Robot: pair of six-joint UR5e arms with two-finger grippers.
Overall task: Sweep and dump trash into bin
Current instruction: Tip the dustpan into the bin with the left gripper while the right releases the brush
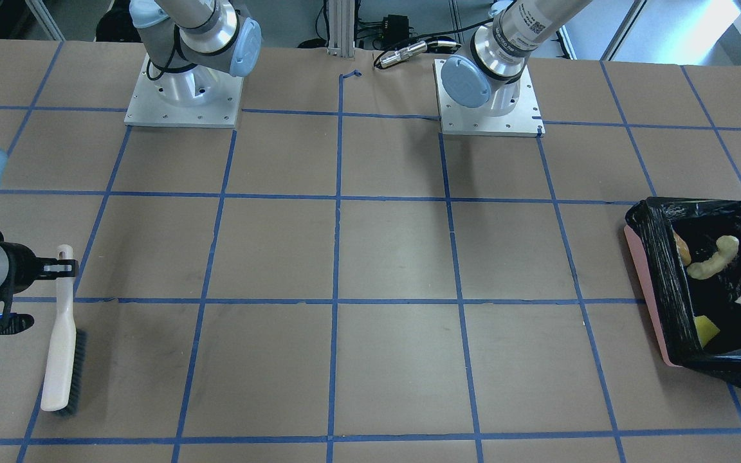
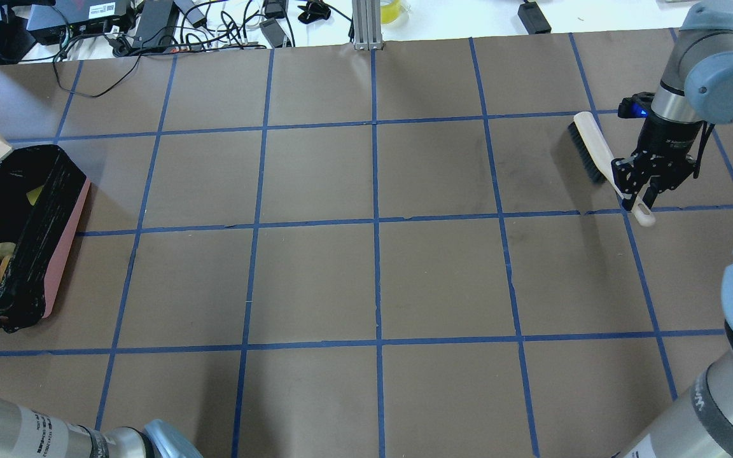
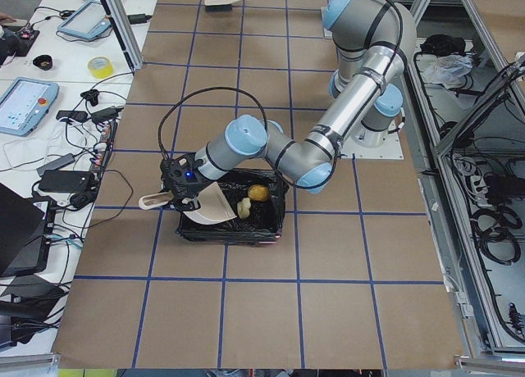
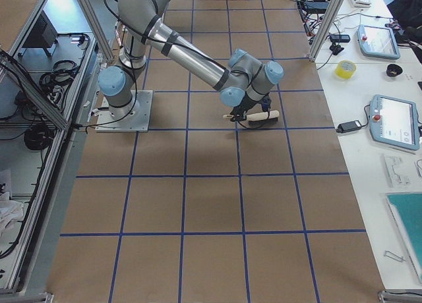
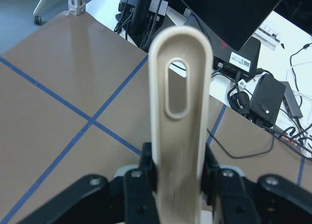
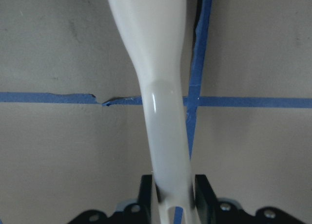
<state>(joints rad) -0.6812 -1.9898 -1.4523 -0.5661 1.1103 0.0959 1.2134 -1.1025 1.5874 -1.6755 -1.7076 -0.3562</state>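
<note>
Three pieces of trash (image 1: 713, 258) are lying in the bin (image 1: 657, 276) at the tabletop (image 1: 396, 257)'s left edge. Over it, my left pincer (image 5: 179, 170) is clamping the handle of the dustpan (image 3: 211, 205). Near the right edge, my right pincer (image 2: 639, 194) is gripping the handle of the brush (image 1: 62, 347).

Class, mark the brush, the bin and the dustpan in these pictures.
brush (image 1: 60, 360): exterior front-facing view, white back of its head.
bin (image 1: 666, 283): exterior front-facing view, bag-covered rim.
dustpan (image 3: 210, 205): exterior left view, beige pan body.

Opposed high views share the table (image 2: 315, 280), end views, close wrist cameras
</note>
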